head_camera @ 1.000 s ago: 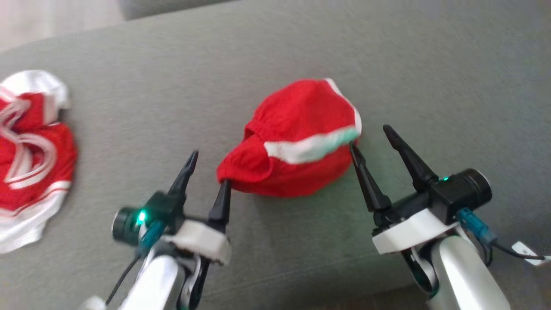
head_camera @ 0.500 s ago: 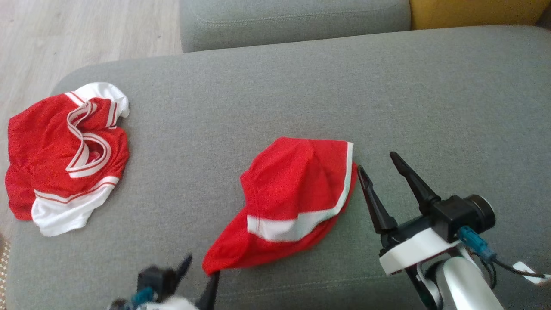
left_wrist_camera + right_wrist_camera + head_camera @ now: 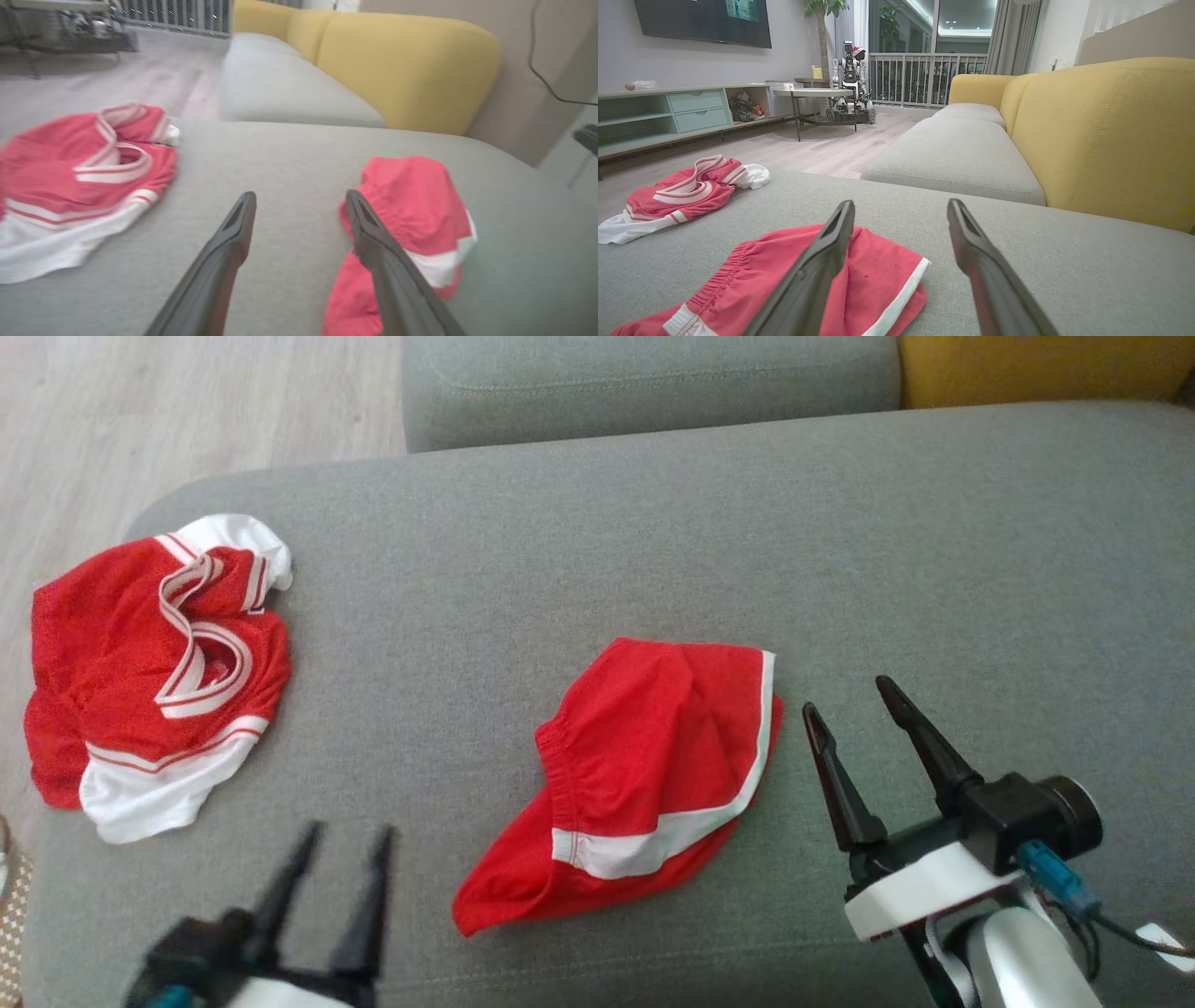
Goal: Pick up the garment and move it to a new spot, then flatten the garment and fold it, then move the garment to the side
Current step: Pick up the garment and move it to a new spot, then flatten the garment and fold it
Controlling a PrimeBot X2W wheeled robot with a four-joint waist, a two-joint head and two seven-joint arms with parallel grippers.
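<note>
Standing spread with nothing between its fingers, the right gripper (image 3: 845, 695) hangs just beside the right edge of the red shorts (image 3: 653, 775), and its nearer fingertip is close to the white-trimmed hem, with a strip of grey showing between them. The left gripper (image 3: 347, 831), blurred at the lower left of the head view, is likewise parted and empty. It sits over bare fabric to the left of the shorts' lower corner and apart from it. In the left wrist view its right finger crosses in front of the gathered waistband side of the shorts. The shorts lie loosely bunched and partly doubled over on the grey seat cushion (image 3: 597, 541), about midway along it and toward its front. The elastic waistband is at their left, and a white band runs along the lower and right edges. A red and white jersey (image 3: 149, 681) is crumpled at the cushion's left end, well apart from the shorts and both grippers. Beyond the cushion's far edge are a second grey cushion (image 3: 644, 383), a yellow backrest (image 3: 1046, 369) at the upper right and pale wood floor (image 3: 187, 411) at the upper left. The right wrist view looks across the floor to a low table (image 3: 812, 93) and a shelf unit (image 3: 668, 112) along the wall.
</note>
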